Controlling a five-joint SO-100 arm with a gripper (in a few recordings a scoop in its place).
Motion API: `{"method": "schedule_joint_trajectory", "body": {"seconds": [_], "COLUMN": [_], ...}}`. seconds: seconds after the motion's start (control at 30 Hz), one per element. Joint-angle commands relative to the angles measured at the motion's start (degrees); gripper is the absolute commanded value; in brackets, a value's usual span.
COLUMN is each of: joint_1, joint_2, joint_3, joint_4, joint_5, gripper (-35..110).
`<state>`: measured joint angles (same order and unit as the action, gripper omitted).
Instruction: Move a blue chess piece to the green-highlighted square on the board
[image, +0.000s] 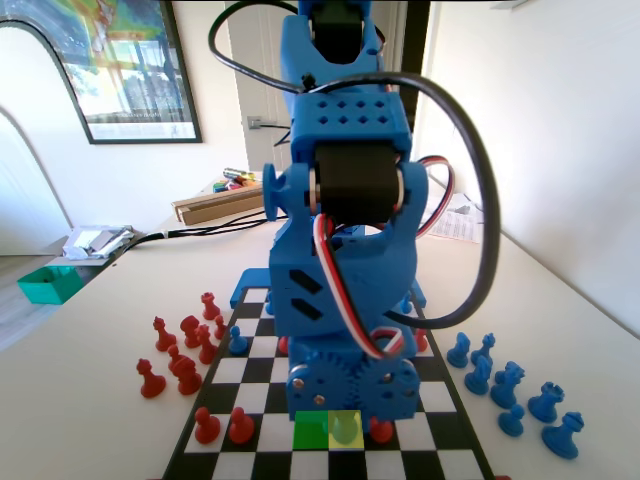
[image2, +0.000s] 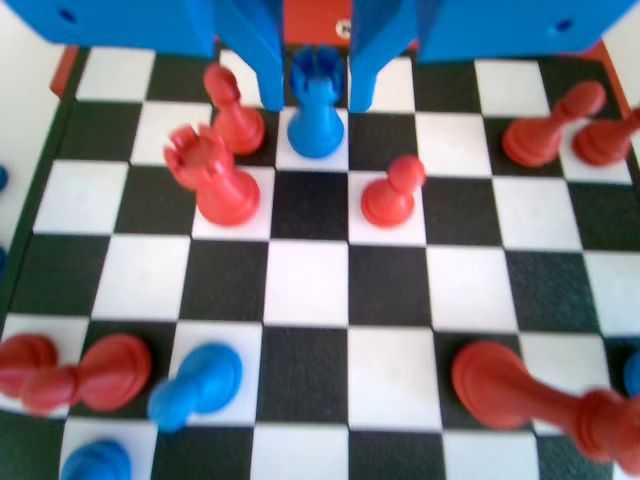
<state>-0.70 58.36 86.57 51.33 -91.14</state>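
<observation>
The hand (image2: 315, 70) hung with its jaws nearly shut, gripping nothing. The blue chess piece (image2: 316, 110) stood upright directly between and below them; the green-highlighted square (image: 310, 431) lay just beside it.

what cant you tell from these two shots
- Fixed view: the arm's body hides the gripper and the board's middle squares.
- Fixed view: the piece on the yellow square is tinted, its true colour unclear.
- Wrist view: whether the jaws touch the blue chess piece standing between them; a narrow gap seems to show.
- Wrist view: the near red and blue pieces are blurred and cut by the bottom edge.
- Wrist view: the green-highlighted square carries no tint here.
</observation>
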Motion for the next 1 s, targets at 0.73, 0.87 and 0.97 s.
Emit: {"method": "schedule_joint_trajectory", "body": {"seconds": [0.73, 0.87, 0.97], "joint_1": [3.52, 5.27, 6.15], "joint_2": [5.71, 5.71, 5.62], "joint_3": [-3.08, -3.52, -3.60], "joint_4": [4.66, 4.57, 4.04], "joint_5": [-1.85, -2.29, -2.64], "gripper": [1, 1, 1]}}
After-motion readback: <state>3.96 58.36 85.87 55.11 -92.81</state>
